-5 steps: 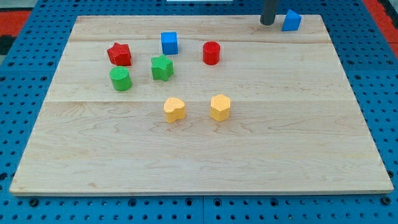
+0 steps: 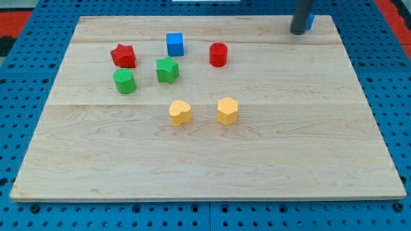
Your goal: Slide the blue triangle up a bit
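Observation:
The blue triangle (image 2: pixel 311 22) sits at the top right of the wooden board (image 2: pixel 205 147), close to its top edge. Only a sliver of it shows to the right of my rod. My tip (image 2: pixel 298 32) rests on the board just in front of the triangle, on its lower left side, and hides most of it. I cannot tell if the tip touches it.
A blue cube (image 2: pixel 174 44), a red star (image 2: pixel 122 56), a red cylinder (image 2: pixel 218 54), a green star (image 2: pixel 167 69) and a green cylinder (image 2: pixel 124 81) lie at the upper left. Two yellow blocks (image 2: pixel 180 113) (image 2: pixel 227 110) lie mid-board.
My tip has moved right and slightly down, from the triangle's left side to in front of it, now covering most of it. The other blocks have not moved.

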